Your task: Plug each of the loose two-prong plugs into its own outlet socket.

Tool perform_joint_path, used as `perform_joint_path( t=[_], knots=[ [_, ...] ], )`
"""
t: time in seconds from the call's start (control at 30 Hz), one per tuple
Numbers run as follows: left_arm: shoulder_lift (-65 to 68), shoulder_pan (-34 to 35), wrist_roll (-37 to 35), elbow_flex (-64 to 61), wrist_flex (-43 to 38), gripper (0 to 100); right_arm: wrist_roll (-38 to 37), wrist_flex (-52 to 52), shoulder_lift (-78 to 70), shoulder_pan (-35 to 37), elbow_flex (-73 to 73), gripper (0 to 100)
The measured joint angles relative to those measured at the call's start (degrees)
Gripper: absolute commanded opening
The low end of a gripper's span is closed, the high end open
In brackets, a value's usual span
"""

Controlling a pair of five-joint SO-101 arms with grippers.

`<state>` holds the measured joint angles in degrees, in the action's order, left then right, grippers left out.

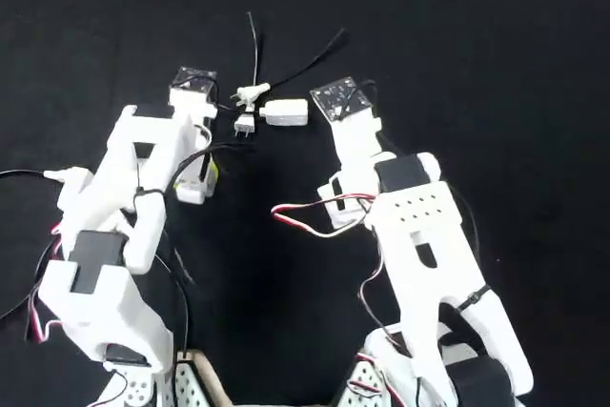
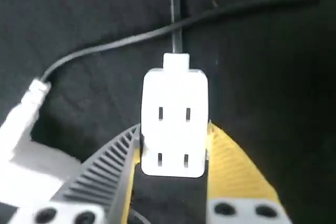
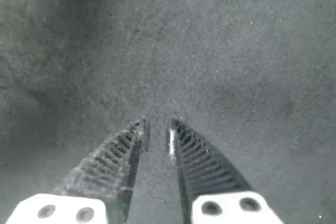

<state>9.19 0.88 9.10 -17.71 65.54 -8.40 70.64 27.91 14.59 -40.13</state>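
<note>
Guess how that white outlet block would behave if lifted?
The outlet block looks like rigid plastic, so probably stiff and light. Its smooth sides might slip between the fingers; its floppy black cord would likely drag.

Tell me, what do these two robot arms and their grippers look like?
The left arm and right arm are blocky white plastic with black motor blocks and loose red, white and black wires. The left gripper has one grey and one yellow ribbed finger; the right gripper has two dark ribbed fingers on white bases.

left gripper (image 2: 173, 129), lower centre of frame, clamps a socket block (image 2: 175, 114); right gripper (image 3: 157, 127), low in frame, barely ajar.
</note>
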Motion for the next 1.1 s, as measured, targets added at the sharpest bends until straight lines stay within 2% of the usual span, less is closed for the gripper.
perform_joint_path(
  t=[0.2,0.4,0.5,0.63,0.73,0.83,0.93,1.1],
  knots=[
    [-10.5,0.0,10.5,-3.2,9.8,3,0.0,0.0,0.0,0.0,0.0,6.0],
    [-33.5,-4.8,30.0,-16.8,20.3,3,0.0,0.0,0.0,0.0,0.0,6.0],
    [-49.1,-5.8,41.2,-25.5,20.1,3,0.0,0.0,0.0,0.0,0.0,6.0],
    [-69.9,-6.2,60.7,-40.4,16.0,4,0.0,0.0,0.0,0.0,0.0,6.0],
    [-82.9,-6.4,71.7,-52.2,12.9,12,0.0,0.0,0.0,-0.2,0.0,6.0],
    [-89.2,-6.5,74.6,-61.1,10.6,24,0.0,0.0,0.0,-0.2,0.0,6.0],
    [-90.3,-6.5,74.6,-63.5,5.9,34,0.0,0.0,0.0,-0.2,0.0,6.0],
    [-89.1,-6.5,74.6,-63.6,-4.5,42,0.0,0.0,0.0,-0.2,0.0,6.0]
  ],
)
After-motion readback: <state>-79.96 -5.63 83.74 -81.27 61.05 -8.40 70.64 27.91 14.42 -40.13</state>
